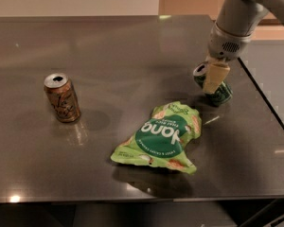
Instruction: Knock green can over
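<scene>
The green can [219,93] is a small dark green drink can with a silver top, at the right side of the table. It leans steeply to the left, its silver top pointing left. My gripper [213,78] hangs from the grey arm at the upper right and is right against the can, its pale finger [214,77] covering the can's middle.
An orange-brown can [62,98] stands upright at the left. A flat green snack bag [163,136] lies in the middle, just left and in front of the green can. The table's right edge [267,103] runs close to the right of the can.
</scene>
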You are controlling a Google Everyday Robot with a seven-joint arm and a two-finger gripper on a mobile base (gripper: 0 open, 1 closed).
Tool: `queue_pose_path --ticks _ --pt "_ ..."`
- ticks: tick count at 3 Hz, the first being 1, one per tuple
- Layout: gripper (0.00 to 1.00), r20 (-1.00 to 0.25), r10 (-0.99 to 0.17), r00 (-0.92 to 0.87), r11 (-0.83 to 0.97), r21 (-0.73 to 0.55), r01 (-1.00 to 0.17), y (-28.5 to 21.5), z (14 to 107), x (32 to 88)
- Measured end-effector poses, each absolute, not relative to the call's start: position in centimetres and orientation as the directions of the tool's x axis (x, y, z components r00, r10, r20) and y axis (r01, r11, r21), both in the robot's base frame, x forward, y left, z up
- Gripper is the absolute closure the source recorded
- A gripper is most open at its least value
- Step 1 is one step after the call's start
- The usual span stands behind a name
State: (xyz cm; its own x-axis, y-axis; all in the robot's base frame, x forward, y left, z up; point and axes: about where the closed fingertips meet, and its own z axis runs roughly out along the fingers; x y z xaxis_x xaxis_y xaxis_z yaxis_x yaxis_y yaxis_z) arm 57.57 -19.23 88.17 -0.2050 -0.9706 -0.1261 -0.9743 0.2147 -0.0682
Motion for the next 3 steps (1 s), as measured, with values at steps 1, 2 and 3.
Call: queue_pose_path --ticks 1,2,3 --pt "0.36 -0.107 -0.977 -0.183 0.190 -0.060 -0.980 -18.46 87.74 57.60" --pt "0.13 -0.102 -0.981 -0.168 0.174 -0.057 -0.983 -17.96 87.59 57.49" --pt "0.00 -0.107 -0.982 -0.155 0.161 -0.053 -0.985 -17.57 87.42 57.26"
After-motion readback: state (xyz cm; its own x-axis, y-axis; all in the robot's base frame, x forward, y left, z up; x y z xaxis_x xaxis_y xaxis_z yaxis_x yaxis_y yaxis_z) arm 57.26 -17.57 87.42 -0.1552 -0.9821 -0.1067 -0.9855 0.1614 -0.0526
